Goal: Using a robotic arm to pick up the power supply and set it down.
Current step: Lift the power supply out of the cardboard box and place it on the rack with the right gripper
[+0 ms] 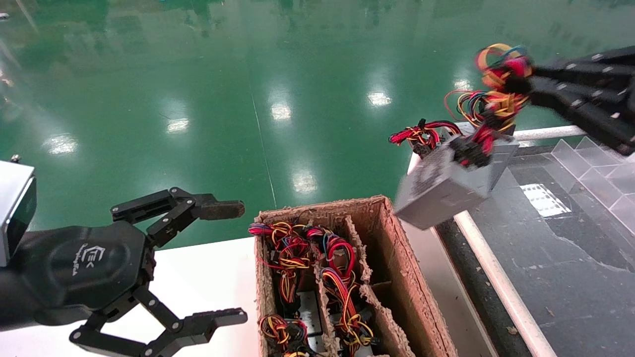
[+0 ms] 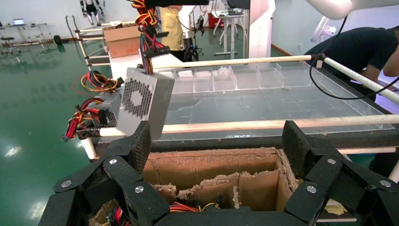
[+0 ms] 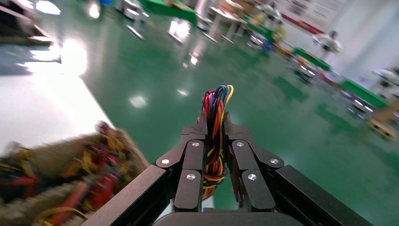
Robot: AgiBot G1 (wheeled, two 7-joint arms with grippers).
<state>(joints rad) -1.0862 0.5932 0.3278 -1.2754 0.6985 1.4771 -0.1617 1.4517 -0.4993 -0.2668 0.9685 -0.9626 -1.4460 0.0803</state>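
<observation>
The power supply [image 1: 446,188], a silver-grey metal box, hangs tilted in the air above the far right corner of the cardboard box [image 1: 397,258]. It dangles by its red, yellow and black wires [image 1: 496,99]. My right gripper [image 1: 521,82], on the robotic arm, is shut on that wire bundle [image 3: 216,101], which runs up between its black fingers [image 3: 193,160]. From the left wrist view the supply's vented face [image 2: 143,101] hangs in front of the black table. My left gripper [image 1: 225,263] stands open at the lower left, with nothing between its fingertips [image 2: 139,146].
The cardboard box has ragged dividers and holds several more wired units [image 1: 297,258]. A second grey unit with red-black cables [image 1: 426,136] sits on the corner of the black table [image 1: 570,258], which has a white rail [image 1: 496,282] and clear plastic dividers [image 1: 590,163].
</observation>
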